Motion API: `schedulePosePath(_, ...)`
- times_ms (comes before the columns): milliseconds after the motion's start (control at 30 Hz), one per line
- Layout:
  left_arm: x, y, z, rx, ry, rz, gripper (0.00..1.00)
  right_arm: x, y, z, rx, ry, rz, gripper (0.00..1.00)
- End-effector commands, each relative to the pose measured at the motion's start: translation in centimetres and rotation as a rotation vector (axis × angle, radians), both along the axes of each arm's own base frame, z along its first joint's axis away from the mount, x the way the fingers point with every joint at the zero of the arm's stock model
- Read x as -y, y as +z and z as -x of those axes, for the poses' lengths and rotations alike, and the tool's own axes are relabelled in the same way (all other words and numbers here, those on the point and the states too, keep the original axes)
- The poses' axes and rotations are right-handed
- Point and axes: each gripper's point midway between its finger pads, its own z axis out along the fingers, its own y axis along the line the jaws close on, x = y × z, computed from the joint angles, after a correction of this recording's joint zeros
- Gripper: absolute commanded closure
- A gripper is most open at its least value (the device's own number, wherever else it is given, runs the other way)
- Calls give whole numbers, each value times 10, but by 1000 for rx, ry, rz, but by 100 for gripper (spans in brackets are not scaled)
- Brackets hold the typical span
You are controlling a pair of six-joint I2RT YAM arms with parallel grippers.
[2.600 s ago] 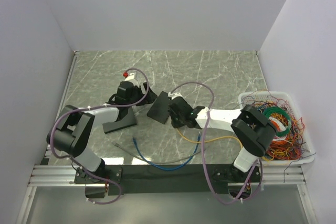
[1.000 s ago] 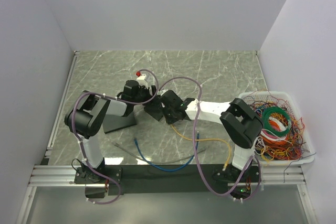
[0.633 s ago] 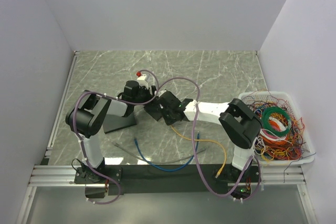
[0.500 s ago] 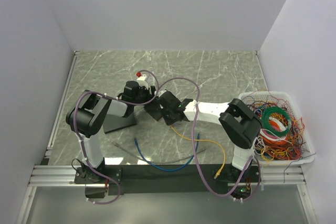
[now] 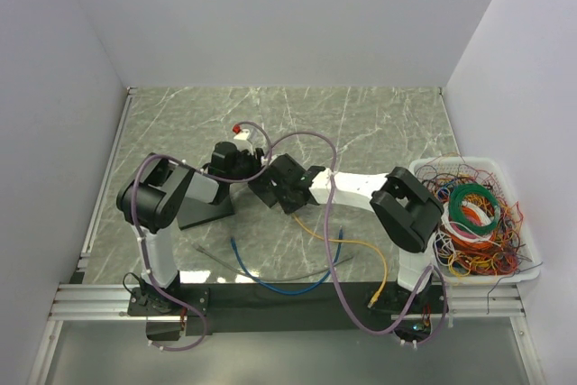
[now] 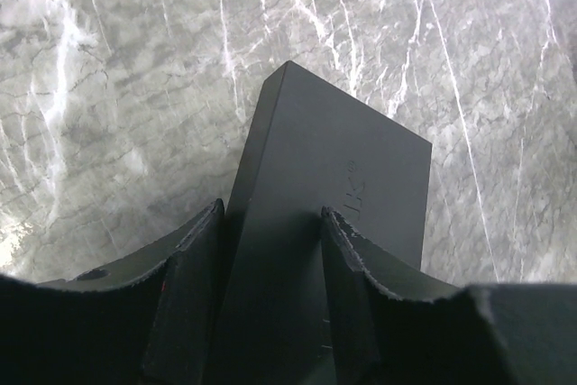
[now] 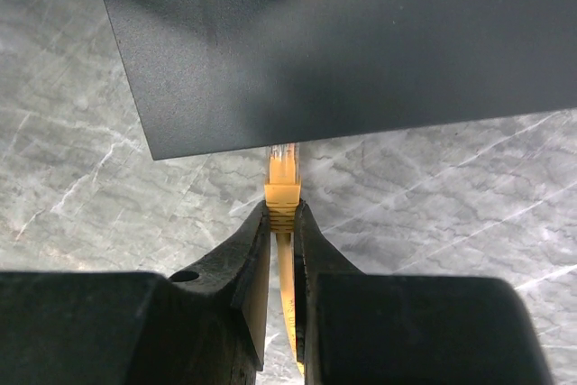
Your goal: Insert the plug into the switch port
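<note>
**A:** From above, where's the switch (image 5: 264, 189)?

**B:** Mid-worktop (image 5: 379, 123). I can't tell whether it is lifted or resting. The yellow cable (image 5: 365, 243) trails toward the near edge.

**A:** Left wrist?

**B:** The left end effector (image 6: 272, 215) is closing around the switch's body, a finger on each side. I'd have it brace firmly against the push.

**A:** Right wrist?

**B:** The right end effector (image 7: 281, 212) is pinched tight on the plug (image 7: 281, 176), whose clear tip meets the switch's lower edge. The port itself is hidden. I'd drive straight along the plug's axis without twisting, and back off if it binds.
</note>
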Motion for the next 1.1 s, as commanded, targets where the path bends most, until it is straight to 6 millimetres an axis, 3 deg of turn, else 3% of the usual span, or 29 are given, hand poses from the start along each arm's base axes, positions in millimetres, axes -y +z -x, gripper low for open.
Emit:
schedulePosePath(0,12,-40,50,-156,-134,-10,50,-31,33,-41,160,-6,-80,100)
schedulePosePath(767,16,-59,53,-207,-159,-21,66,-41,38,-69,199,-33,-75,100)
schedulePosePath(1067,13,-62,53,-230,-162,13,75,-63,61,-100,229,-85,-178,100)
